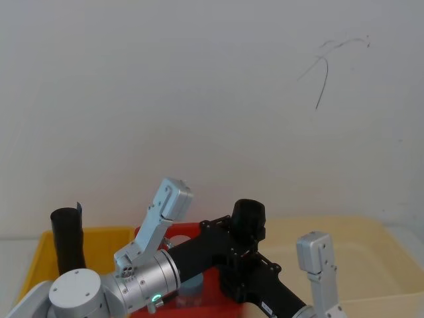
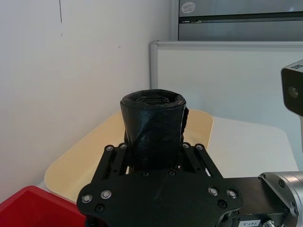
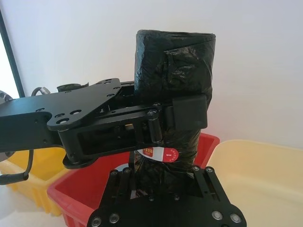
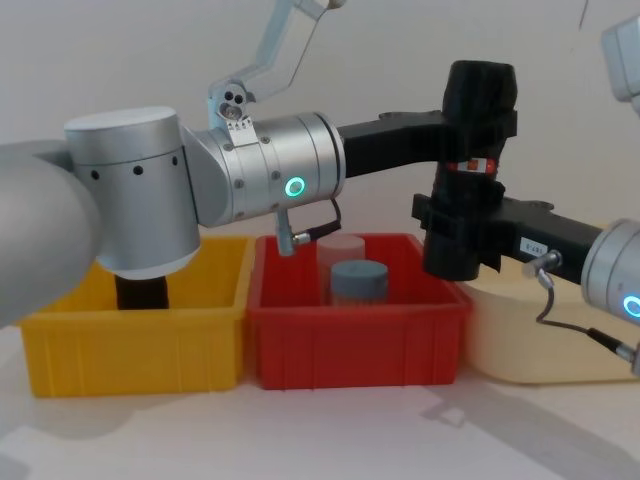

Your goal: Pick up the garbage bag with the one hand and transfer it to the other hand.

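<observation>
White wall (image 4: 400, 40) behind; the garbage bag (image 4: 480, 92) stands upright above the red bin's (image 4: 360, 340) right edge, clamped by the left gripper (image 4: 468, 135). The right gripper (image 4: 462, 235) encloses its lower part, but whether it is gripping cannot be determined. Releasing the left too early would likely drop it.

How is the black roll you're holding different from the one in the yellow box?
The garbage bag is held up in the left tool, right tool at its lower part; the slim roll stands in the yellow bin. The garbage bag is thicker and has a red-and-white label; the slim roll shows none. Both are black and upright.
</observation>
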